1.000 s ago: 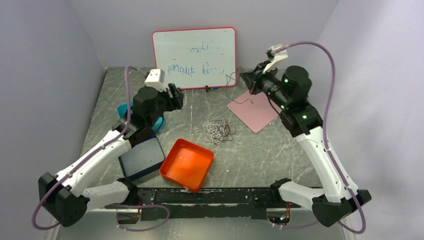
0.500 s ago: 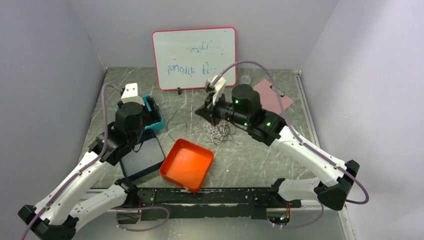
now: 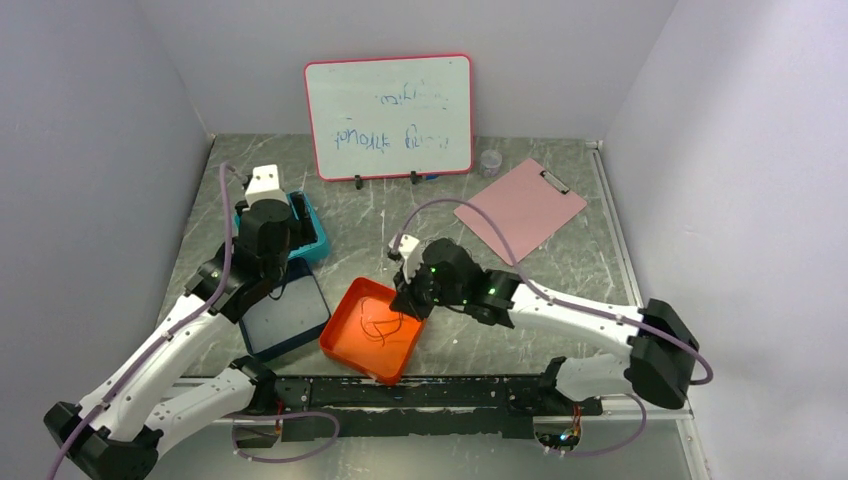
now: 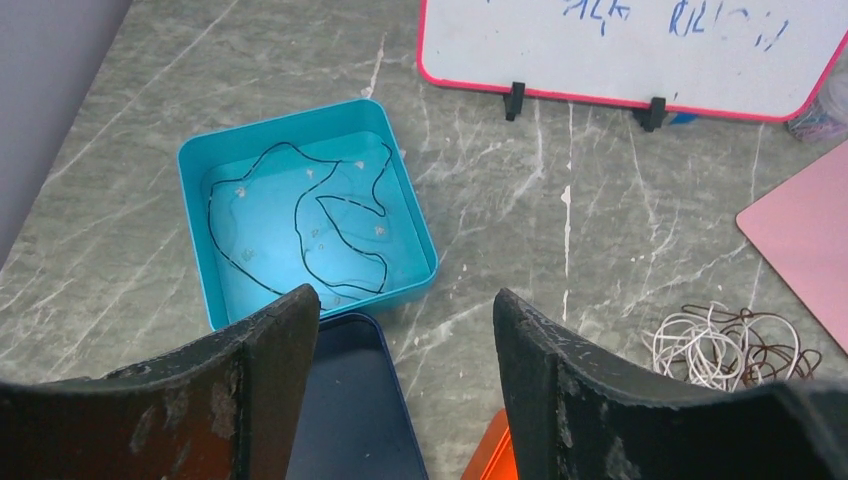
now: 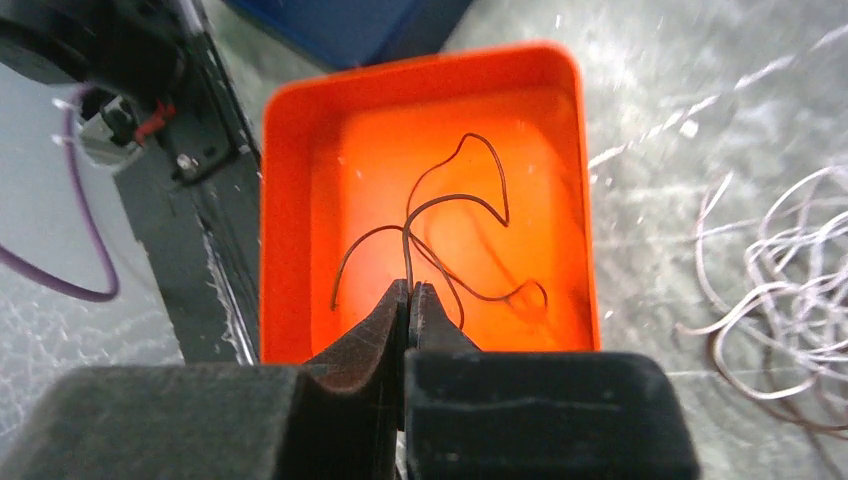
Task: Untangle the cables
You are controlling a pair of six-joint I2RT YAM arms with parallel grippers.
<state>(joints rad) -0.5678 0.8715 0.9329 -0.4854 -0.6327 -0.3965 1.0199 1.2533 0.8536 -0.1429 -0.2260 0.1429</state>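
1. Grey marbled table [image 3: 519,344] filled the purple-walled booth, with a whiteboard [image 3: 390,115] standing at 12 o'clock in the overhead view and a pink clipboard [image 3: 520,208] at 2 o'clock.
2. Near 6 o'clock sat an orange tray [image 5: 560,130], and the right gripper [image 5: 410,292] hung over it with its fingers pressed together on a thin brown cable [image 5: 406,255].
3. Most of that cable lay looped on the tray floor, running away from the fingertips toward 12 o'clock in the wrist view, so letting go looked like the only step needed.
4. The left gripper [image 4: 405,330] hovered with its fingers wide apart and empty, a teal tray [image 4: 300,115] at 11 o'clock from it holding one black cable [image 4: 212,225].
5. The unsorted tangle of cables [image 4: 725,345], white and brown, rested on bare table at 3 o'clock from the right fingers, just beside the orange tray.
6. By that layout the right arm seemed nearer the tangle than the left.
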